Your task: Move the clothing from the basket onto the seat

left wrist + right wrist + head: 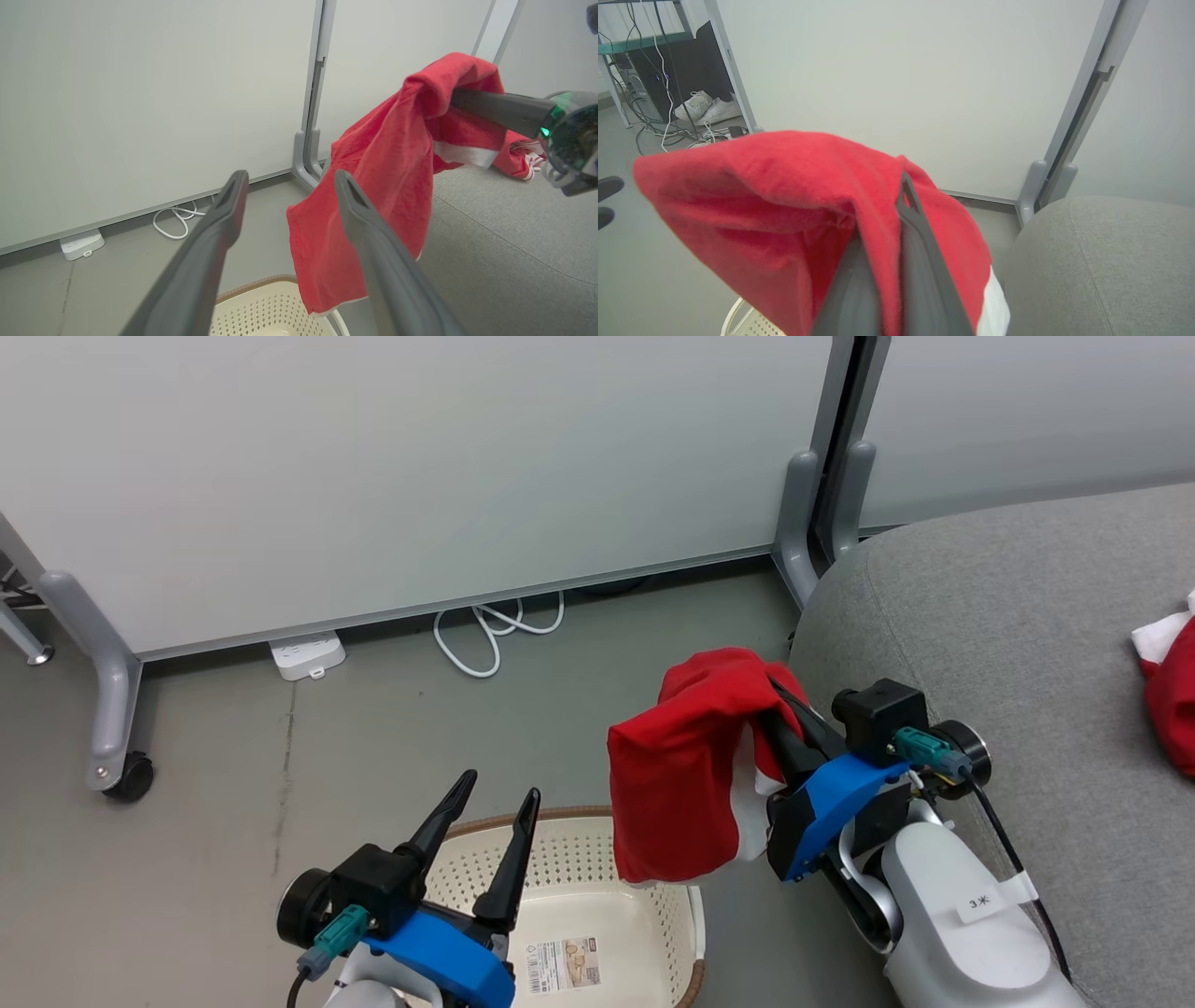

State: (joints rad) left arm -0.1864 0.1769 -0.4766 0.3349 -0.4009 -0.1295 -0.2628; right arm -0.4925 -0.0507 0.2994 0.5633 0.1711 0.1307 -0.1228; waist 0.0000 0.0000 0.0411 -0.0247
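Left gripper [500, 784] sits down low in the head view, right over the near-left side of the basket [569, 859]. Its two dark fingers are spread apart with nothing between them, so that one's released.

Right gripper [782, 709] is where the action is. It's clenched on a red shirt [672, 784], and the right wrist view shows the fabric pinched between the two fingers and draped over their tips. The shirt hangs free in the air with a strip of white trim showing, and its lower hem dangles above the basket's right end. It's up beside the rounded edge of the grey sofa seat [1027, 616], not on it.

Basket is on the grey floor [233, 756] just left of the seat, with a paper label [565, 966] lying on its bottom. Another red and white garment [1172, 700] is lying on the seat, way over at the right edge of the head view.

Behind it all there's a pale partition panel [420, 476] on a wheeled foot [129, 777], with a white power strip [306, 655] and a looped white cable [495, 625] at its base. The right wrist view also catches a pair of white sneakers [707, 107] on the floor off in the far corner.
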